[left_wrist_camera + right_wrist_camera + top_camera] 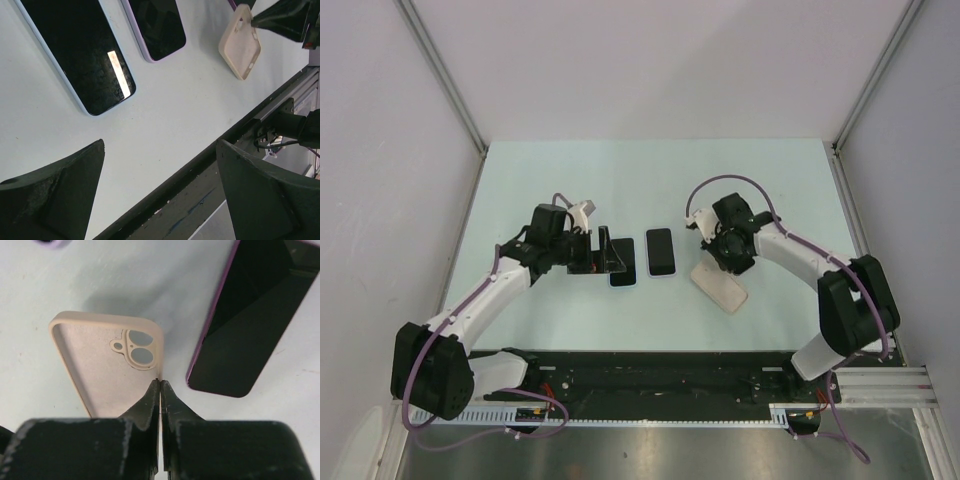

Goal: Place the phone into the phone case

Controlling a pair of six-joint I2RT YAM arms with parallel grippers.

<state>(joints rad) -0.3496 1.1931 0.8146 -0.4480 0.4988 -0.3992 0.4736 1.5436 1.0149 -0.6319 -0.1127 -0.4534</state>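
Black-fingered, the right gripper is pinched shut on the rim of the beige silicone phone case, at its camera-cutout corner. The case is held at a slant above the pale mint desk. Just beside it the purple-edged black phone lies flat, screen up. Farther left, the left gripper hangs wide open above the desk, near a blue-edged black phone.

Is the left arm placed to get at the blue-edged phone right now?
Likely yes: the left gripper hovers open close to the blue-edged phone, nothing lies on it, and the purple-edged phone lies apart.
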